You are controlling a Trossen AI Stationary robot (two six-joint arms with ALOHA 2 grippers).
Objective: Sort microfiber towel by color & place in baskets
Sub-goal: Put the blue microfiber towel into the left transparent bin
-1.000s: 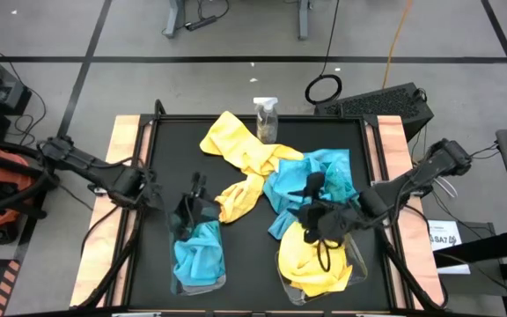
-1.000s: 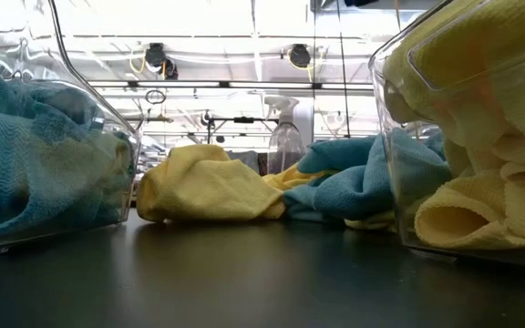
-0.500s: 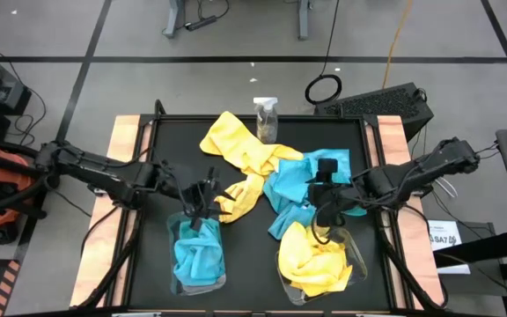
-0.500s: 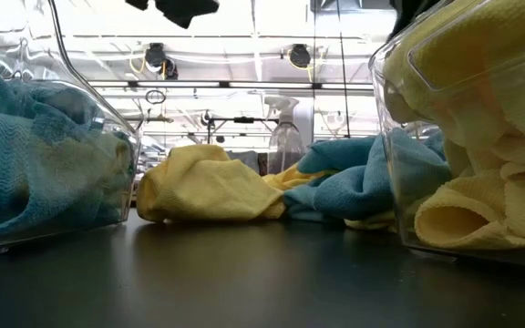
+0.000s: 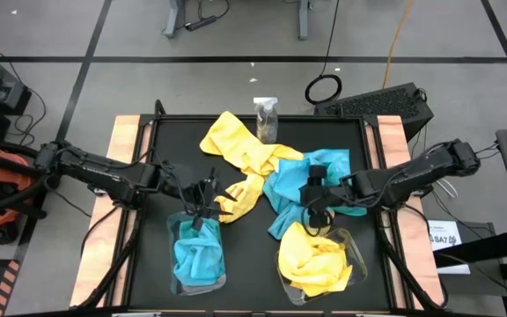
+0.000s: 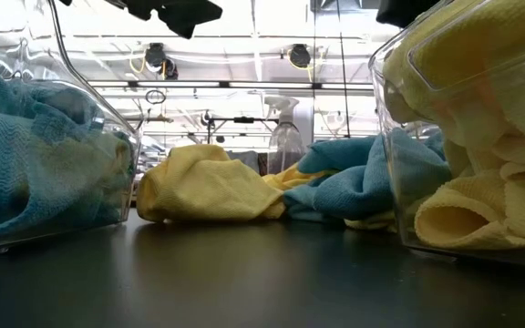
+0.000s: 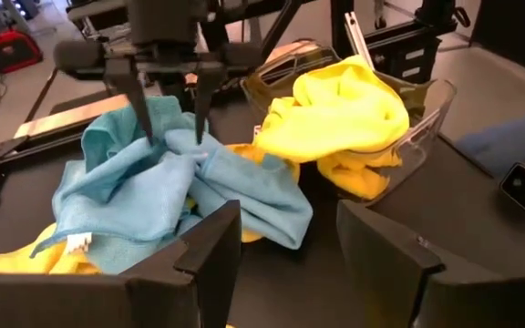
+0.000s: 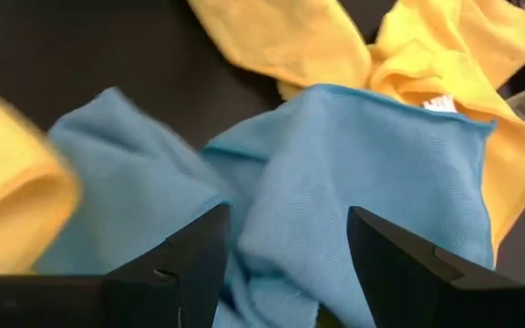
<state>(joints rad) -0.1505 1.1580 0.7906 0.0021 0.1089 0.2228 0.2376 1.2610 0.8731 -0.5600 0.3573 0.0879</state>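
Note:
Loose microfiber towels lie heaped mid-table: yellow ones (image 5: 234,143) and a turquoise heap (image 5: 333,172), the turquoise lying partly over yellow. The left basket (image 5: 199,257) holds turquoise towels, the right basket (image 5: 317,264) yellow ones; both stand near the front edge. My left gripper (image 5: 209,197) hovers open over the far end of the left basket, beside a yellow towel (image 5: 240,195). My right gripper (image 5: 312,201) hangs open just above the turquoise heap (image 8: 335,182), fingers pointing down at it; the left wrist view shows its fingers (image 7: 142,118) close over the cloth.
A small clear spray bottle (image 5: 266,117) stands at the table's far edge behind the towels. Bare black tabletop (image 5: 174,154) lies left of the heap and between the baskets (image 5: 252,264). Wooden side rails (image 5: 123,150) run along both table sides.
My right gripper has left the space over the yellow basket, going toward the far edge and down onto the turquoise heap, still open. My left gripper has swung from over the turquoise basket toward the table's middle and sunk a little, staying open. The towels have not moved.

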